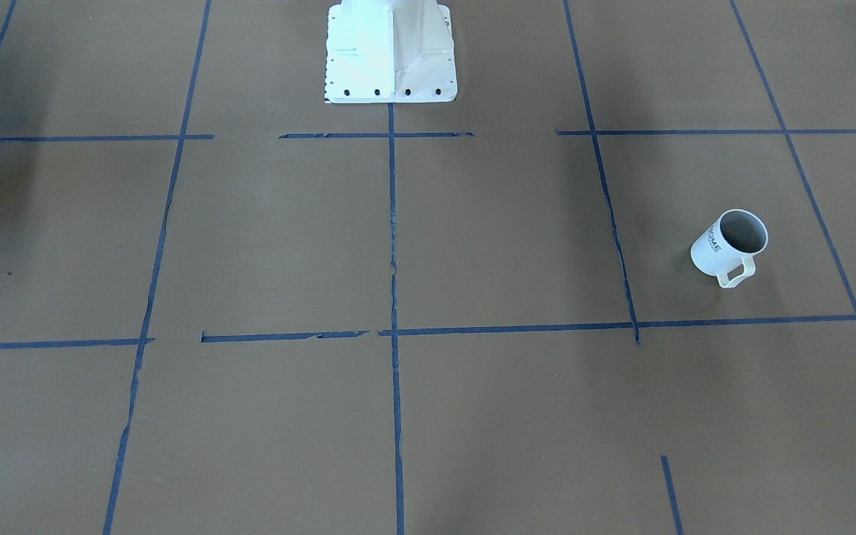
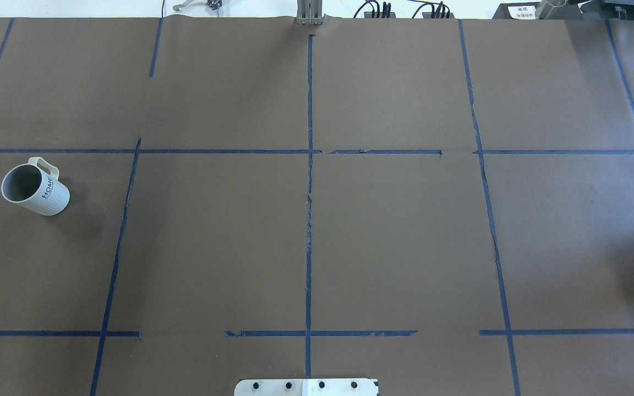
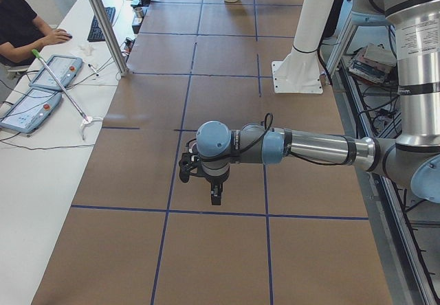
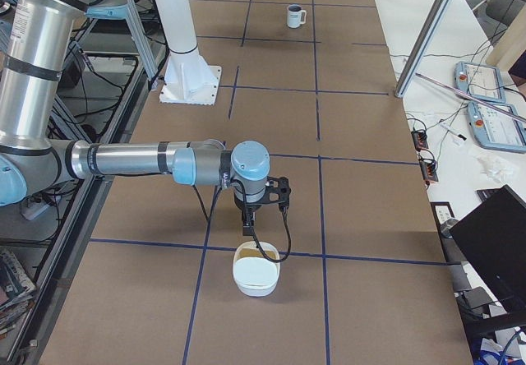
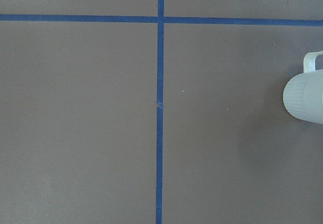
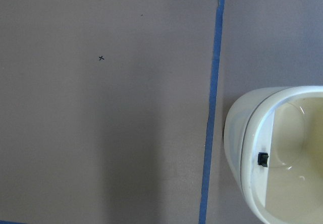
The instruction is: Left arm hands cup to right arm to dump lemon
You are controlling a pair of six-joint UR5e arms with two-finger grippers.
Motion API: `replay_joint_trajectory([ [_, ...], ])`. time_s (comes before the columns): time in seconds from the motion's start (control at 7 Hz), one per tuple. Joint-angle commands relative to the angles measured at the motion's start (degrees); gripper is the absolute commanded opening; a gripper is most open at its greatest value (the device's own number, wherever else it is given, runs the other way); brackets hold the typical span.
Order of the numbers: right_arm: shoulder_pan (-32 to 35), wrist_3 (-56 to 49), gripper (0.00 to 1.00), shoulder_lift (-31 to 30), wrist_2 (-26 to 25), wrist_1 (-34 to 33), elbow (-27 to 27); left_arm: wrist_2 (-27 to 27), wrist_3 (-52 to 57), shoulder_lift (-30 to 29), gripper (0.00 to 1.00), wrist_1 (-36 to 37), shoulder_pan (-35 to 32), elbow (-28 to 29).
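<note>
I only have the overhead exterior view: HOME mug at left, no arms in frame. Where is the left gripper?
Observer: The left gripper hangs pointing down over the table; its wrist camera catches the cup at the frame's right edge.
Reviewer: And the right gripper?
Observer: The right gripper hangs near a cream bowl that lies outside your view.
Reviewer: Anything in the bowl?
Observer: The right wrist view shows part of its inside; no lemon there.

Brown table (image 2: 394, 247) under cup (image 2: 35, 190) and bowl (image 4: 251, 282)
</note>
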Motion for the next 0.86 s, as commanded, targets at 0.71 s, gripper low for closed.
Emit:
replay_joint_trajectory([
  [0.71,0.0,0.1,1.0,-0.3,0.5,4.3,-0.3,0.0,-7.8,-2.7,1.0,-7.3,7.9,-0.1],
])
